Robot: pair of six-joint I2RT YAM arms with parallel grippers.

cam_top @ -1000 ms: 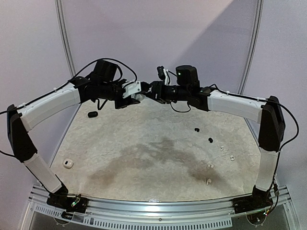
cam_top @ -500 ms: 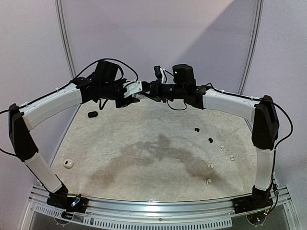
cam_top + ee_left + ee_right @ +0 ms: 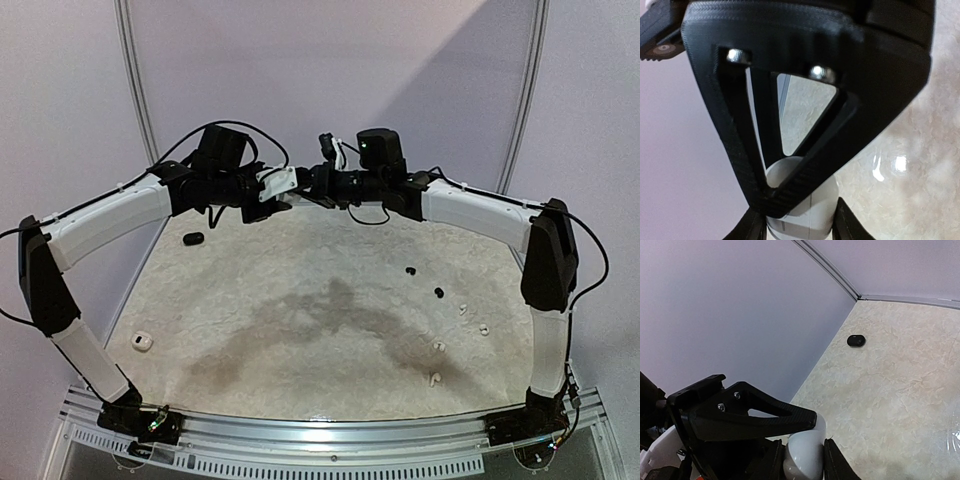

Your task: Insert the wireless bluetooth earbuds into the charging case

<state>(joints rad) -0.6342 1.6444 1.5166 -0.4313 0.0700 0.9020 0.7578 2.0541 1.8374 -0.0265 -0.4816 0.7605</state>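
Note:
High over the far middle of the table, my left gripper and right gripper meet tip to tip. A white pebble-shaped charging case sits between the left fingers, and the left gripper is shut on it. The right gripper is closing on the same case, and each view shows the other gripper's black finger lying across it. On the table's right side lie the earbuds: black buds and several white ones.
A black case lies at the far left of the table, also seen in the right wrist view. A second white case rests near the left front. Grey walls close off the table's back and sides.
The right arm has moved left towards the left gripper, and its jaws are closing on the white case. The left arm has stayed where it was.

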